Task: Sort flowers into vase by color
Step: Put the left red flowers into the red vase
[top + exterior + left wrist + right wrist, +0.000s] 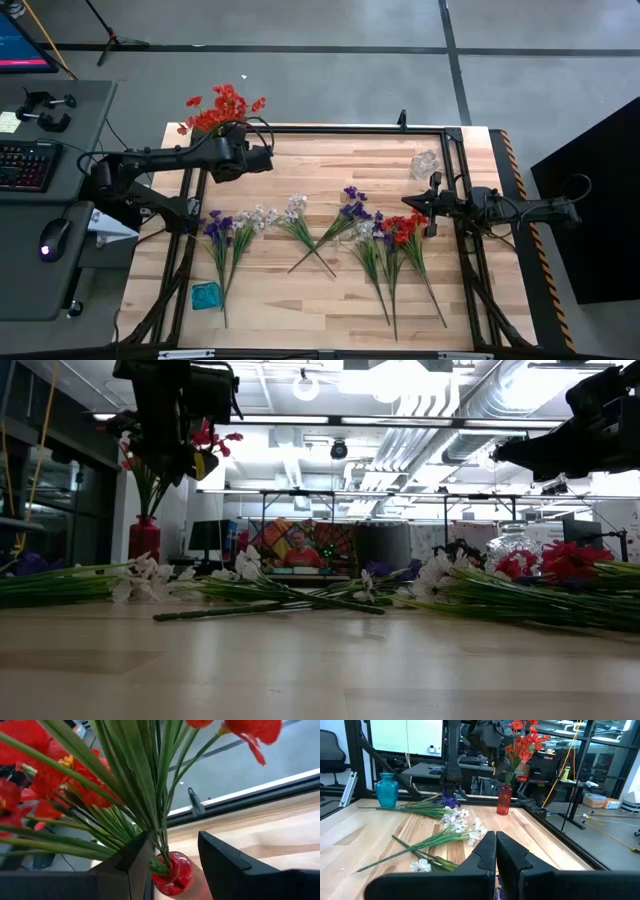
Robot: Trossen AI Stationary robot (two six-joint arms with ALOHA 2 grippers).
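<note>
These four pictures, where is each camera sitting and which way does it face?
High view: above the table, looking straight down; both arms show, flowers between them.
Low view: at tabletop height, looking level across the flowers into the room; arms hang in from above.
Left wrist view: on the left arm, looking past its open fingers down at the red vase.
Right wrist view: on the right arm, looking across the table past its shut fingers.
Shared: the red vase appears in both wrist views.

Smooth pale wooden table [330,300], glossy red glass vase [504,800]
</note>
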